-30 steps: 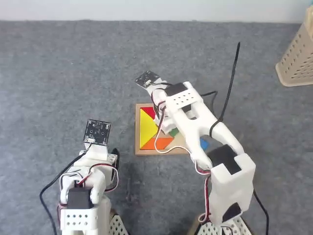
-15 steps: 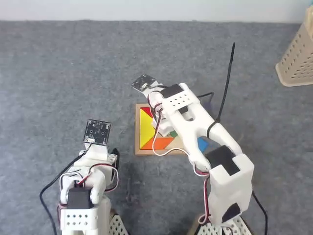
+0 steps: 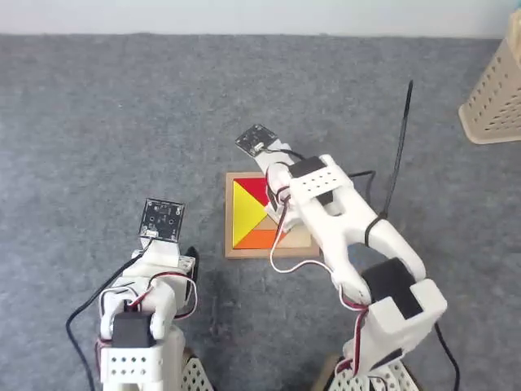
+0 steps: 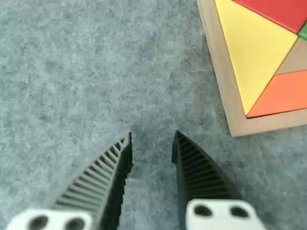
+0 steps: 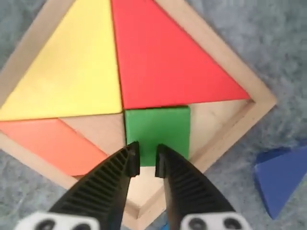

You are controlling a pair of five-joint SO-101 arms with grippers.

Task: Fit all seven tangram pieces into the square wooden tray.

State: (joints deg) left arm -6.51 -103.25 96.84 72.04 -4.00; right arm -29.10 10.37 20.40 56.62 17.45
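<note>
Tray: the square wooden tray [image 3: 229, 244] lies flat on the grey tabletop [image 3: 122, 122], under our right fingers [image 5: 132, 155] and to the right of our left fingers [image 4: 184, 153].
Pieces: we see the green square [image 5: 158, 129] directly below the right fingertips, one edge flush against the red triangle [image 5: 163, 62]. The yellow triangle [image 5: 76, 72] adjoins the red. The orange piece [image 5: 53, 143] runs lengthwise along a tray wall.
Right fingers: a narrow slit apart, holding nothing.
Left fingers: slightly parted, empty, over the tabletop.
Nearby: a blue triangle [image 5: 280, 177] lies outside the tray, beside the right fingers; a basket [image 3: 496, 90] stands well apart.
</note>
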